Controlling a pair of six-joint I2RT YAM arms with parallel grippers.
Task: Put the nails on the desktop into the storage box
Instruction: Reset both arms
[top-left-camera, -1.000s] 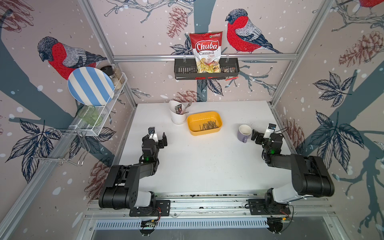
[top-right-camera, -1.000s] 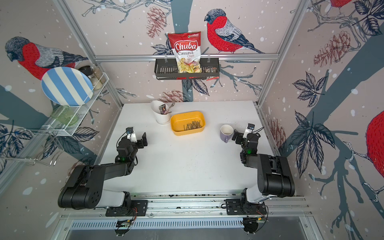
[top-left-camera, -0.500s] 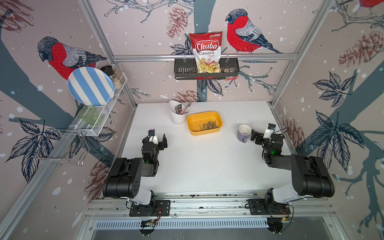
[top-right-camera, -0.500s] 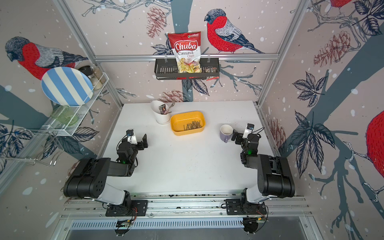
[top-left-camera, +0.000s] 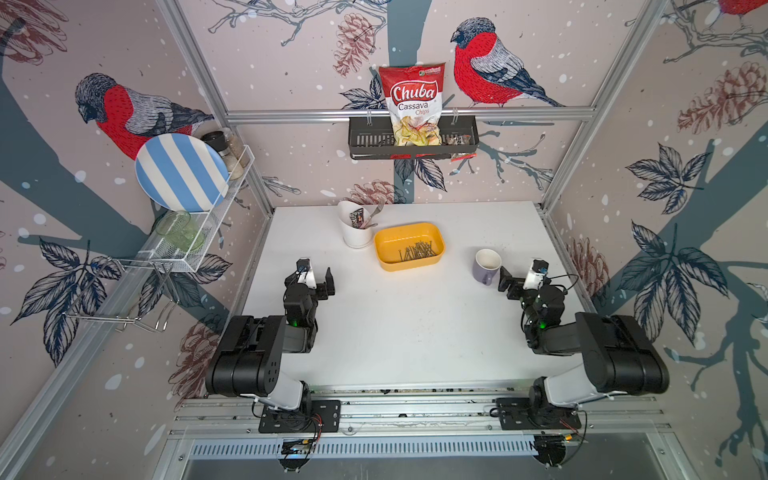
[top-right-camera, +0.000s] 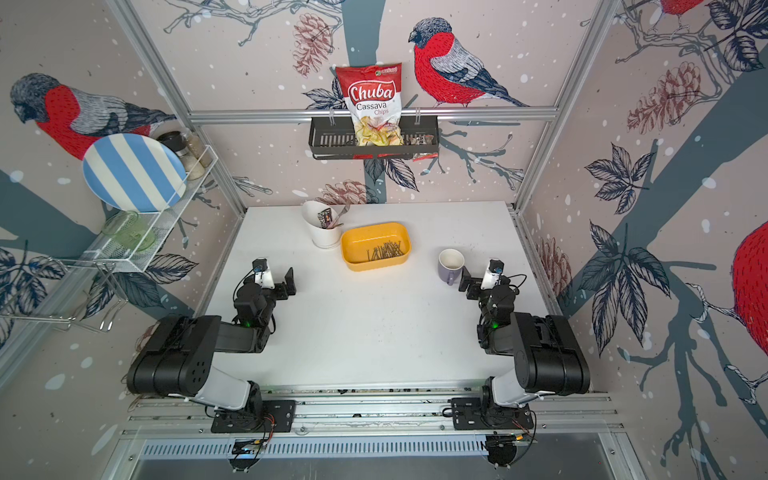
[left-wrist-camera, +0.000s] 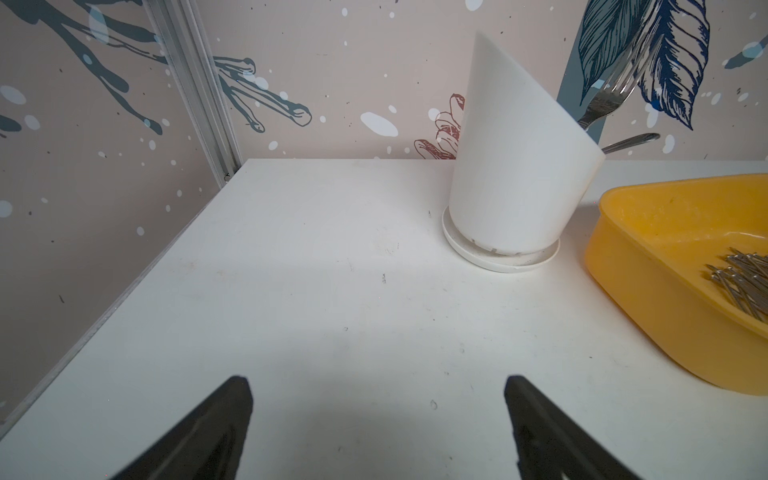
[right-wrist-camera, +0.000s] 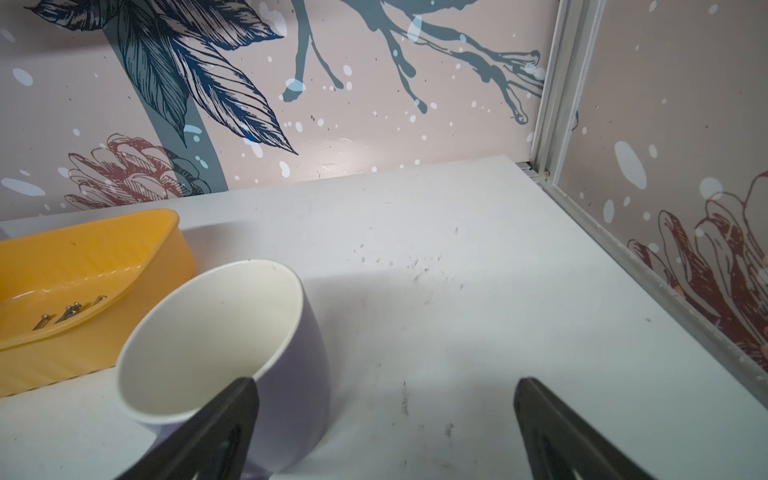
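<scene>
In both top views the left arm (top-left-camera: 257, 345) is still, the left gripper (top-left-camera: 316, 274) open, empty; the right gripper (top-left-camera: 519, 276) gapes beside the mug (top-left-camera: 486, 266). Left wrist: nails (left-wrist-camera: 744, 286) lie in the box (left-wrist-camera: 648, 316). Right wrist: fingers (right-wrist-camera: 224, 424) apart, holding nothing

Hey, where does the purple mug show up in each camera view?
In a top view: mug on the desktop, right of the storage box.
In a top view: same place, right of the storage box.
Left wrist: not in it.
Right wrist: large and close, beside the storage box.
Shared landmark: the yellow storage box, in all four views.
</scene>
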